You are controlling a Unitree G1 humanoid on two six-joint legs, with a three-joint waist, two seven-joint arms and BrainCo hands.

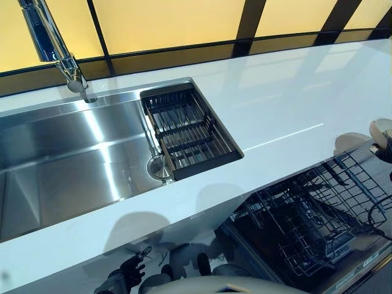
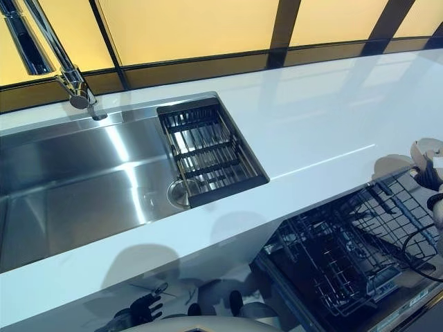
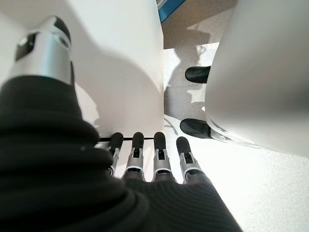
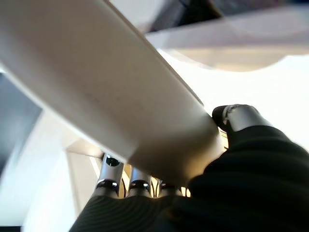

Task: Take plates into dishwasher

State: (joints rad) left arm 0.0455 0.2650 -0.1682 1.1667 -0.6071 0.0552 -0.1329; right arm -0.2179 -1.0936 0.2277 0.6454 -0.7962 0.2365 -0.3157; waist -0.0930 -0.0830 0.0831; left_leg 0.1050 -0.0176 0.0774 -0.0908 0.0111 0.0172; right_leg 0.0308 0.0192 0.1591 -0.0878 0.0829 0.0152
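Note:
A cream plate (image 4: 120, 82) fills the right wrist view, pinched between my right hand's thumb (image 4: 237, 117) and its fingers (image 4: 112, 180). In the eye views only the plate's edge (image 1: 378, 130) shows at the far right, above the counter's front corner and the dishwasher's open wire rack (image 1: 306, 226). My right hand (image 2: 429, 177) sits just below the plate. My left hand (image 1: 127, 273) hangs low beside the white cabinet front, fingers (image 3: 159, 150) straight and holding nothing.
A steel sink (image 1: 67, 159) takes up the left of the white counter (image 1: 288, 104), with a dark wire basket (image 1: 187, 131) at its right end and a tap (image 1: 61, 55) behind. The pulled-out dishwasher rack holds upright tines.

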